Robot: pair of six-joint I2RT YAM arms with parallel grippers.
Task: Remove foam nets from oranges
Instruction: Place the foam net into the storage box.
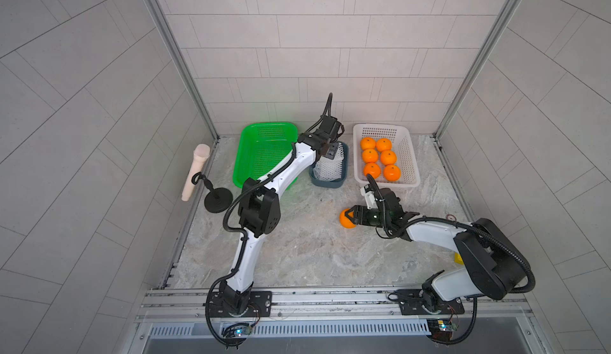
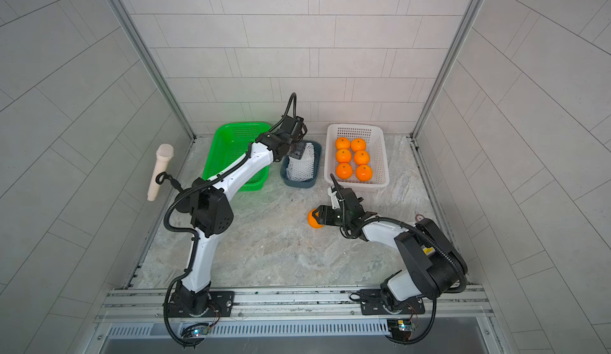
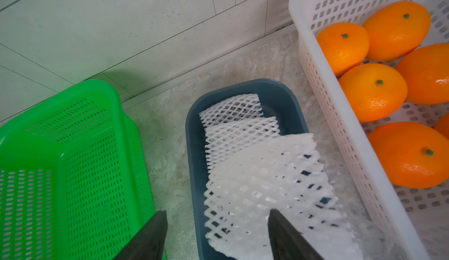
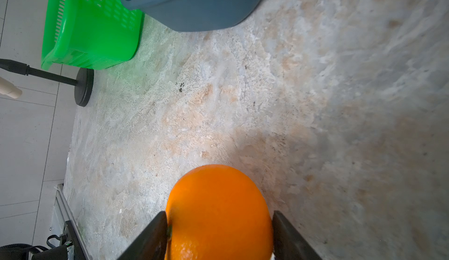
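Observation:
My left gripper point(image 1: 330, 152) hangs open over a blue bin point(image 1: 327, 183) at the back of the table. In the left wrist view its fingers stand wide apart, and a blurred white foam net point(image 3: 267, 173) lies loose over the bin point(image 3: 194, 149), on top of other flattened foam nets point(image 3: 238, 120). My right gripper point(image 1: 350, 216) is shut on a bare orange point(image 1: 345, 222) low over the middle of the table; its two fingers press the orange point(image 4: 218, 198) from both sides. Several bare oranges point(image 1: 380, 159) sit in the white basket point(image 1: 408, 157).
A green basket point(image 1: 264, 157) stands left of the blue bin, partly under my left arm. A microphone point(image 1: 195, 170) on a black stand point(image 1: 218, 200) is at the table's left edge. Walls close the back and sides.

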